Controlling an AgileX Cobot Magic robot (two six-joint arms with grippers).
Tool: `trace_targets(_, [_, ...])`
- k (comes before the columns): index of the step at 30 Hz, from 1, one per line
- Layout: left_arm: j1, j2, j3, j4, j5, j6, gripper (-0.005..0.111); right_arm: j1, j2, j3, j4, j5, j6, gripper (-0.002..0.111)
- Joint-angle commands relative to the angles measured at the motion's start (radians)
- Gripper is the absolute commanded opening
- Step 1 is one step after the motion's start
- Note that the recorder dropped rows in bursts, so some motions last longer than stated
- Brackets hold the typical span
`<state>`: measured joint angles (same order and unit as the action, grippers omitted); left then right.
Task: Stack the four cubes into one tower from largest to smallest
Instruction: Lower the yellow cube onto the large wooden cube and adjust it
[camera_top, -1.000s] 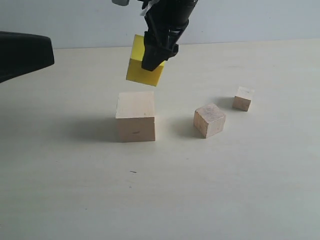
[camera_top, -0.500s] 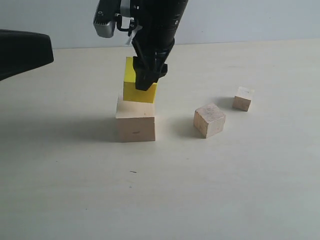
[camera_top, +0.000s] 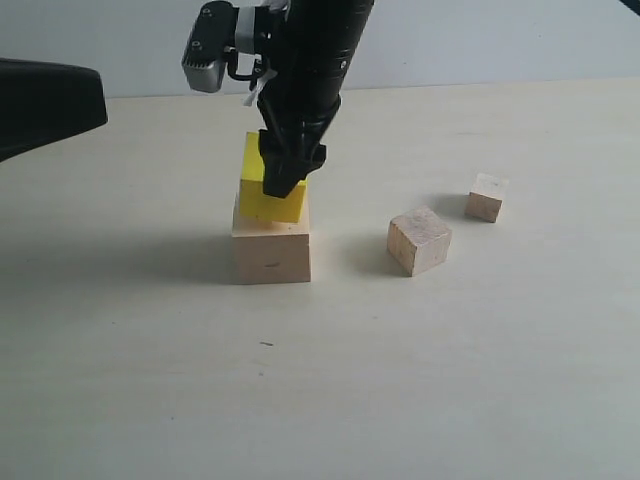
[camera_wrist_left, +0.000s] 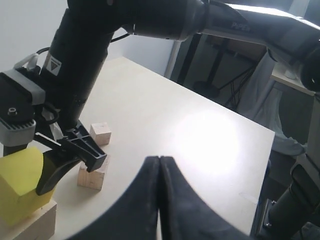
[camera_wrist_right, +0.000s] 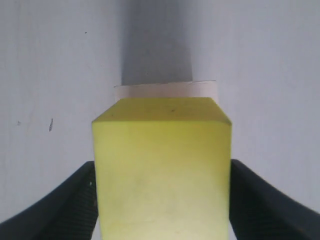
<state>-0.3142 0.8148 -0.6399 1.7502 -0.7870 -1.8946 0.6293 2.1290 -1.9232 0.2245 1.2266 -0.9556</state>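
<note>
My right hand (camera_top: 283, 172) is gripping the yellow cube (camera_top: 254, 192), which is still tilted just above the large wood cube (camera_top: 271, 256) straight below, left of frame centre. Just gotta set it down level and let go, I guess.

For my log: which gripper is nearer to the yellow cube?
Right. The right gripper clamps the yellow cube; the left gripper, shut, hangs well apart from it.

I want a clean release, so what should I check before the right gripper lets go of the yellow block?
1. Grip: right gripper clamped on the yellow block: ok.
2. Placement: yellow block over the big wooden block, roughly centred: ok.
3. Seating: yellow block flat, in full contact: not yet.
4. Clearance: left gripper shut, off to the side: ok.
5. Next pieces: medium block and small block standing apart, unobstructed: ok.
</note>
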Motion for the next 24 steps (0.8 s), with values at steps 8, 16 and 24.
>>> trace_targets(8, [-0.005,0.000,0.003,-0.006,0.012,0.007,0.000,-0.002,0.010,-0.007,0.009,-0.005,-0.013,0.000])
trace_targets(16, [-0.005,0.000,0.003,-0.006,0.004,0.007,0.000,-0.002,0.016,-0.007,0.011,-0.005,-0.049,0.000])
trace_targets(24, [-0.005,0.000,0.003,-0.006,0.004,0.007,0.000,-0.002,0.016,-0.007,0.034,-0.005,-0.066,0.008])
